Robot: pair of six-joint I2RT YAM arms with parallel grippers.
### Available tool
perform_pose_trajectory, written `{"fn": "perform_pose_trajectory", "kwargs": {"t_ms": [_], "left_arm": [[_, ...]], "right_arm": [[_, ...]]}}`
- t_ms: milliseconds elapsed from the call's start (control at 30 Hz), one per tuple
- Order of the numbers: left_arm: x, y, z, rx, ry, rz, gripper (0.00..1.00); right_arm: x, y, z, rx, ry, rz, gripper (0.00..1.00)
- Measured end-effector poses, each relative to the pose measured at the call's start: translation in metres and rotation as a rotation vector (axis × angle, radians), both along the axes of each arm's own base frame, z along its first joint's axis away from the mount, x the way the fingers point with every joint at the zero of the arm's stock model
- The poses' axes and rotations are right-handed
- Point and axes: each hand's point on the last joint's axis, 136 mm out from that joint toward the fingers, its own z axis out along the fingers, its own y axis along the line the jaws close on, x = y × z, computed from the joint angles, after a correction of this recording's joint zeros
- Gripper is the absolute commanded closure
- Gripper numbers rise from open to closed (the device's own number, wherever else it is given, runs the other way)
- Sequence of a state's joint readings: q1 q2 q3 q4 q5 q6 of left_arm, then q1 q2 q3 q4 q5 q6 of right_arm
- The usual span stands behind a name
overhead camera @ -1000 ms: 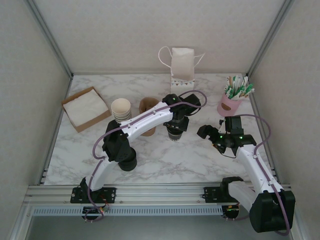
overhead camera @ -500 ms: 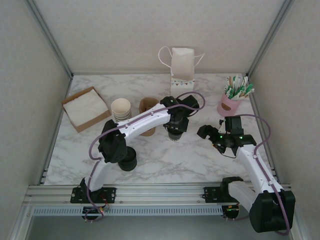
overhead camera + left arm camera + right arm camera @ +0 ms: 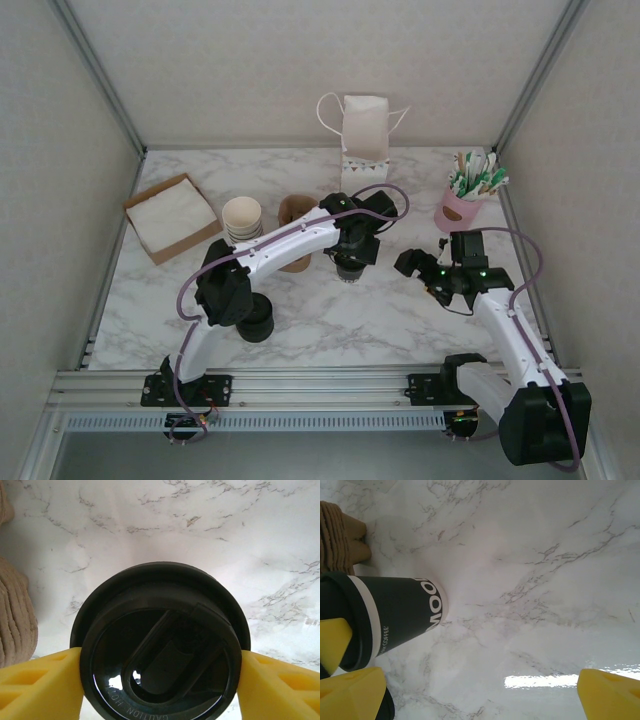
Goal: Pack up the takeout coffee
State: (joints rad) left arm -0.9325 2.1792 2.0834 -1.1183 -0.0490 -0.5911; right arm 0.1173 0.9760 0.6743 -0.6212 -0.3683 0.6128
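The takeout coffee [image 3: 348,270] stands upright on the marble near the table's middle, a dark cup with white lettering [image 3: 400,615] and a black lid [image 3: 160,650]. My left gripper [image 3: 352,250] hangs straight above it, one yellow finger [image 3: 40,680] on each side of the lid. The fingers hide the sides of the lid's rim, so contact cannot be made out. My right gripper [image 3: 408,265] hovers low to the right of the cup. It is wide open [image 3: 480,695] with bare marble between its fingers.
A white paper bag [image 3: 365,130] with handles stands at the back centre. Brown ribbed sleeves [image 3: 297,235] and a stack of cream cups [image 3: 241,217] stand left of the coffee. A napkin box [image 3: 172,215], a black lid stack [image 3: 255,322] and a pink stick holder [image 3: 462,205] stand around.
The left arm's elbow has swung left and its gripper has stayed in place over the cup. The cup and the right arm have stayed put.
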Motion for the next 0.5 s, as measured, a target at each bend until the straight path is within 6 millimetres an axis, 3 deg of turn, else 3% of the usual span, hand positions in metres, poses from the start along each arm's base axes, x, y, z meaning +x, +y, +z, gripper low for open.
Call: {"fn": "perform_pose_trajectory", "kwargs": {"t_ms": [267, 500], "left_arm": [[-0.001, -0.003, 0.004, -0.02, 0.006, -0.002, 0.14], [0.006, -0.006, 0.035, -0.129, -0.029, 0.002, 0.14]], "right_arm": [[0.003, 0.002, 0.011, 0.01, -0.019, 0.005, 0.01], [0.012, 0.007, 0.026, 0.032, -0.038, 0.026, 0.05]]}}
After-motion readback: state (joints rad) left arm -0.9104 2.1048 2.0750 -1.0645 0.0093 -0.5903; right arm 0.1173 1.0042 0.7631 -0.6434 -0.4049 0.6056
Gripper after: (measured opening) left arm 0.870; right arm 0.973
